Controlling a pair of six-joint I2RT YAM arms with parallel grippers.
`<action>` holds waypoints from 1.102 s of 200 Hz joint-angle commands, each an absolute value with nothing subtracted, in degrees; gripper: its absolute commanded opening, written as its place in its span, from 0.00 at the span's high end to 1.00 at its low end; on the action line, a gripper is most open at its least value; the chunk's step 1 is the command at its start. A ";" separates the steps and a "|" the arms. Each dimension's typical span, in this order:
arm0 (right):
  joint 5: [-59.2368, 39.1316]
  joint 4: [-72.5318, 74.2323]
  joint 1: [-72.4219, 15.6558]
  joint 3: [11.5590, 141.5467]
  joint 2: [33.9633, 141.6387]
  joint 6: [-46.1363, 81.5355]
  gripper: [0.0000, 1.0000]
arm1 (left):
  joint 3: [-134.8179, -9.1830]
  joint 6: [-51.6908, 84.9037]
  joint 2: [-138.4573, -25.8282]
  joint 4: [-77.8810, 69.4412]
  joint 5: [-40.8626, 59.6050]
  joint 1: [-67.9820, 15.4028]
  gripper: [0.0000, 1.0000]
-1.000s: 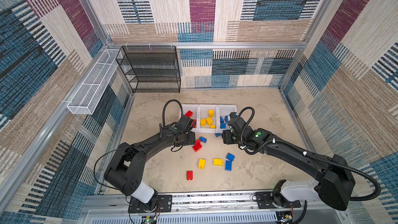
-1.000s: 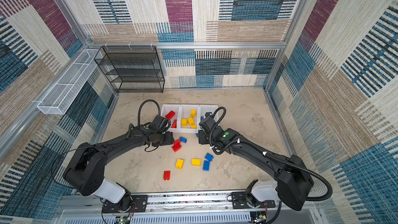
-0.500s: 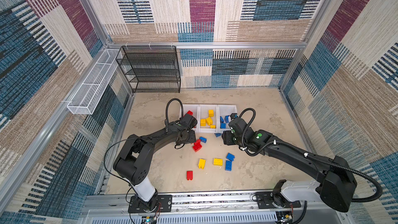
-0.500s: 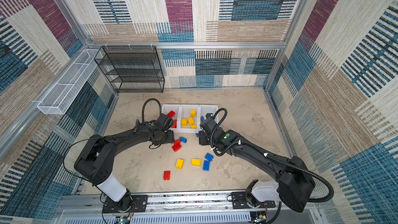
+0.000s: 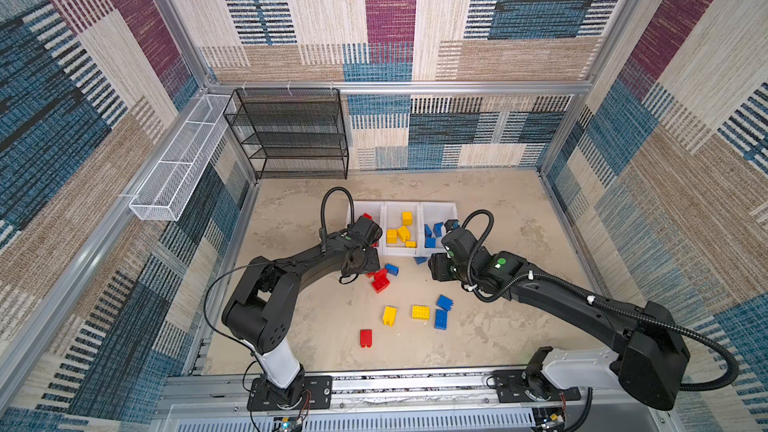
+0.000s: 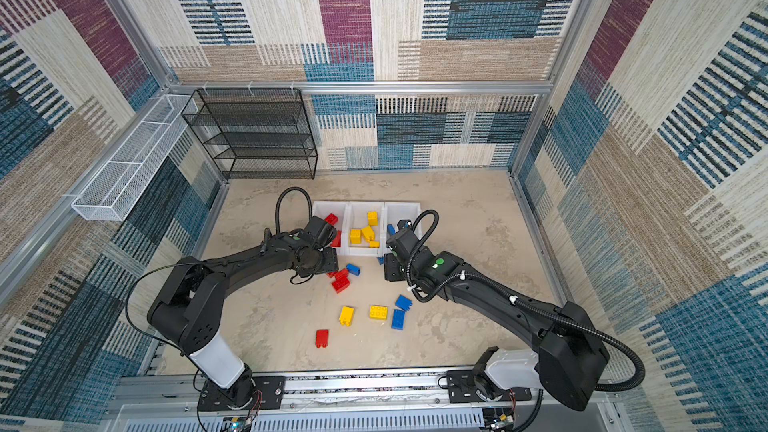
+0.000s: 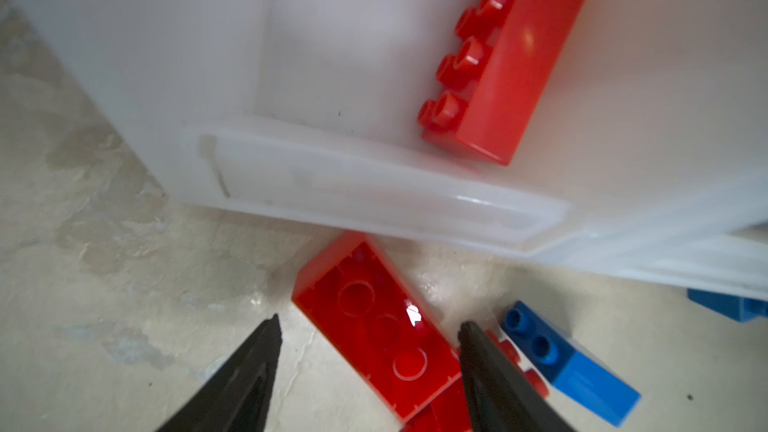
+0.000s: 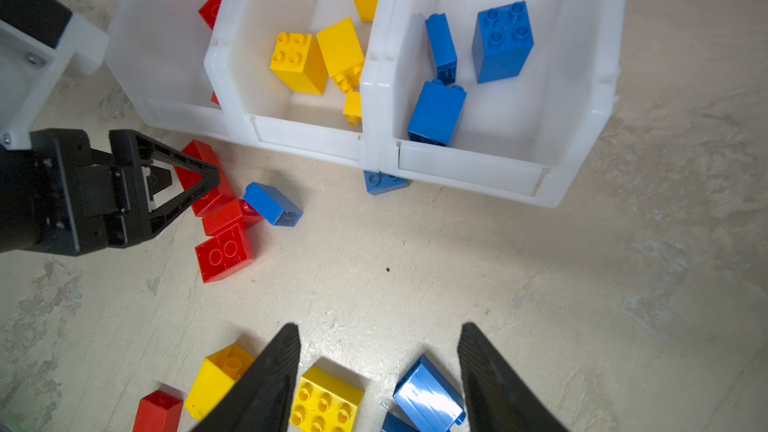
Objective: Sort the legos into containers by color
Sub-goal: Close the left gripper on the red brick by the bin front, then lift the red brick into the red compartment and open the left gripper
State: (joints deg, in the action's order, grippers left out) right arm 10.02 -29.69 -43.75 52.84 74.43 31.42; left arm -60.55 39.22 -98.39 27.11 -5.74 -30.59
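Three joined white containers (image 8: 307,135) hold sorted legos: red (image 7: 511,56), yellow (image 8: 299,62) and blue (image 8: 503,41). My left gripper (image 7: 370,328) is open and low over the floor in front of the red bin. An upside-down red lego (image 7: 374,326) lies between its fingers, and I see no squeeze on it. A blue lego (image 7: 582,371) lies just beside. My right gripper (image 8: 378,326) is open and holds nothing. It hangs above loose yellow (image 8: 326,403) and blue (image 8: 428,392) legos. In both top views the grippers (image 5: 370,263) (image 6: 392,272) sit in front of the bins.
Loose legos lie on the floor: red (image 5: 365,337) (image 5: 380,284), yellow (image 5: 389,315) (image 5: 420,312), blue (image 5: 444,302) (image 5: 441,319). One blue lego (image 8: 382,182) is wedged under the bins' front edge. A black mesh rack (image 5: 291,135) and a white wire basket (image 5: 178,160) stand at the back left.
The left arm's shoulder and elbow have swung in toward the middle, while its gripper stays by the red legos at the bin front. The right arm has barely moved.
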 commanded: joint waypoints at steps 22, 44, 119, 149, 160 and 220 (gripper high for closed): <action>9.76 -28.34 -43.81 52.38 74.23 32.43 0.37 | -61.60 40.75 -99.93 26.58 -6.77 -30.28 0.30; 9.64 -28.21 -43.73 52.29 74.24 32.91 0.37 | -61.95 40.30 -100.79 27.22 -7.29 -30.21 0.32; 9.36 -27.61 -43.75 51.68 74.14 33.57 0.38 | -56.05 39.56 -97.45 25.52 -7.13 -28.40 0.45; 9.22 -27.51 -43.74 51.41 74.09 33.72 0.38 | -55.45 38.68 -97.91 24.59 -6.69 -27.94 0.62; 9.20 -27.43 -43.72 51.22 73.81 33.84 0.38 | -55.56 38.49 -98.13 24.60 -6.42 -27.86 0.68; 9.65 -27.60 -43.70 50.44 72.38 34.69 0.38 | -53.03 37.93 -95.13 24.87 -4.76 -27.98 0.80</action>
State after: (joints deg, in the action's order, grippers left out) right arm 9.43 -29.30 -43.75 50.81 72.93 33.61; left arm -54.74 38.54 -96.68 24.47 -6.83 -27.88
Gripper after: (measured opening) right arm 0.619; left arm 0.309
